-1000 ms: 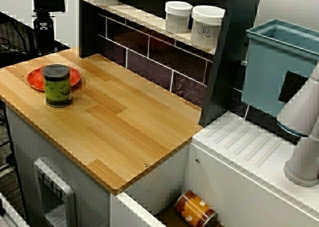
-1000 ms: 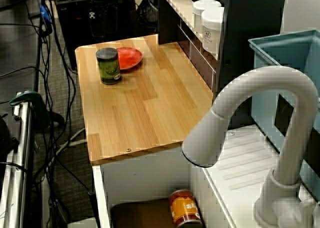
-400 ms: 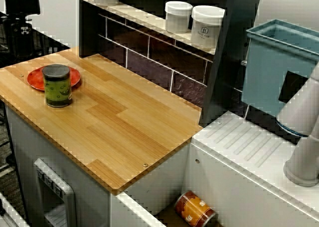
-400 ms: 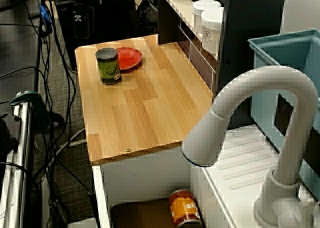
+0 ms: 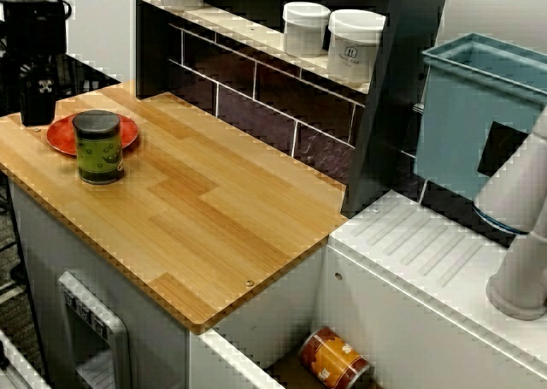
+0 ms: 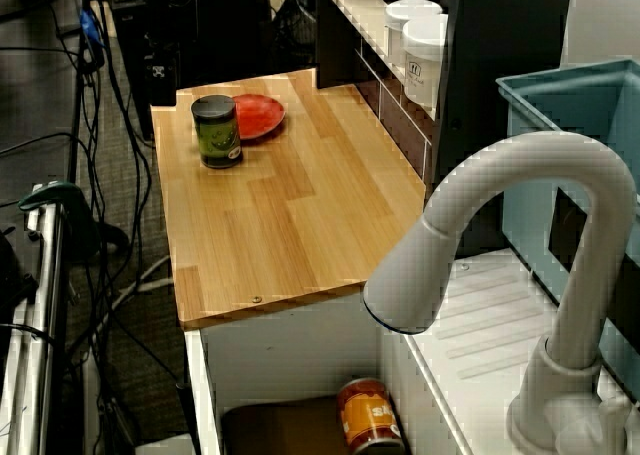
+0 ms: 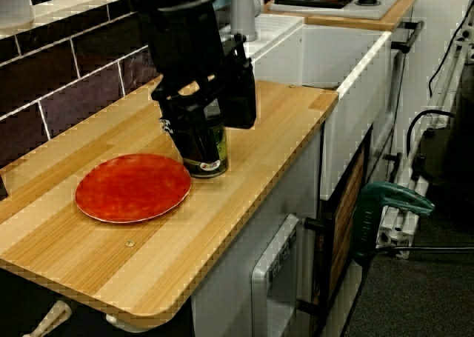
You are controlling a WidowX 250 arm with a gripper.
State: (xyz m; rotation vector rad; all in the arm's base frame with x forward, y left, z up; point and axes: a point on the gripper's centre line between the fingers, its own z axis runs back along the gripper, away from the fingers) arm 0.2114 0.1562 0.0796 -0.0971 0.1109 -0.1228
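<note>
Gripper (image 5: 37, 107): black, having dropped lower and leftward over the last second, now hanging at 10 o'clock of the green can (image 5: 98, 146) in the view across the counter; the jaws are apart.
Green can: standing upright on the wooden counter (image 5: 214, 209), sitting at the 6 o'clock edge of the red plate (image 5: 60, 135), not shifting.

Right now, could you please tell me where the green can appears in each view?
High front view: green can at far left.
High side view: green can at upper left.
Low end view: green can at centre, partly behind the gripper.
Shared landmark: the red plate next to it.
</note>
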